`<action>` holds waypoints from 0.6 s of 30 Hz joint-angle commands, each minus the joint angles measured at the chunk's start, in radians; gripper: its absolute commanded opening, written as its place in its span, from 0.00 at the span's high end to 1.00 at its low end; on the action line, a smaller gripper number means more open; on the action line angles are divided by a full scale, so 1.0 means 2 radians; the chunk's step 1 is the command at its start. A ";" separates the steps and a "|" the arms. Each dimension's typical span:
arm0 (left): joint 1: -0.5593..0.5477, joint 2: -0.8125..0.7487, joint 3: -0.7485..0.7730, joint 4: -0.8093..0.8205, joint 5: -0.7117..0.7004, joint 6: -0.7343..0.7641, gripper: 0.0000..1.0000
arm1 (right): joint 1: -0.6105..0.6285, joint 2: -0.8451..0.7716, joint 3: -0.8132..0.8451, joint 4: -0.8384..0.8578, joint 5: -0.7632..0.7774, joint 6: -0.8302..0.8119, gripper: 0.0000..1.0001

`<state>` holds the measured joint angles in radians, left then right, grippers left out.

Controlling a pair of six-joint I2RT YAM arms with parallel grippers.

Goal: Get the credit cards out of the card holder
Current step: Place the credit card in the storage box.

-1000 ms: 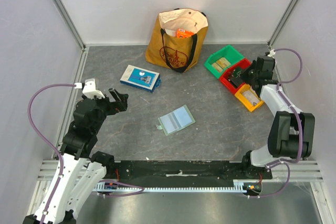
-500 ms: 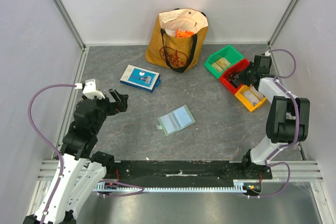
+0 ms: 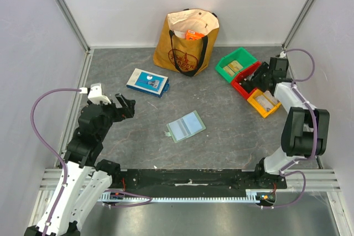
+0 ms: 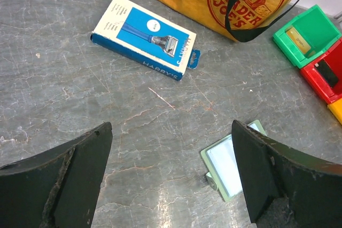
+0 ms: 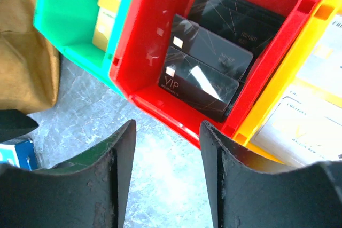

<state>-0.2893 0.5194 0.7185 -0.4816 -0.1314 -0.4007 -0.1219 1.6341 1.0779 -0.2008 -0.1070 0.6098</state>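
Hovering over red bin [image 5: 140,52], right gripper [image 5: 166,181] half-open, empty; black credit cards [image 5: 206,63] lie inside. Left gripper [image 4: 171,181] wide, empty. Card holder [image 3: 186,127] open mid-table, between the 2 arms.

A: We see two arms with black joints: the left arm [image 3: 88,128] has white lower links, the right arm [image 3: 301,131] a white forearm.
B: We do. One purple cable [image 3: 32,115] loops off the left, a second purple cable [image 3: 313,66] off the right.
A: We note the left gripper [image 4: 171,126] has matte black fingers [image 4: 64,180], scuffed grey at the edges.
B: Same on the right gripper [image 5: 166,126].
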 commanded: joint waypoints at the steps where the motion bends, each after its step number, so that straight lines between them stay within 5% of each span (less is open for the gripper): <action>1: 0.000 0.006 -0.002 0.009 0.001 0.019 0.03 | -0.003 -0.059 0.000 -0.015 0.034 -0.030 0.39; 8: 0.001 0.027 -0.001 0.009 0.020 0.017 0.03 | 0.026 -0.129 -0.021 -0.031 0.039 -0.069 0.28; 18: 0.000 0.124 0.000 0.001 0.131 -0.046 0.04 | 0.256 -0.206 -0.095 0.004 0.024 -0.148 0.23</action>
<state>-0.2893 0.7155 0.7185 -0.4835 0.0071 -0.4152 0.2451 1.2774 0.9550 -0.2440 -0.0319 0.3943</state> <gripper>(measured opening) 0.968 0.764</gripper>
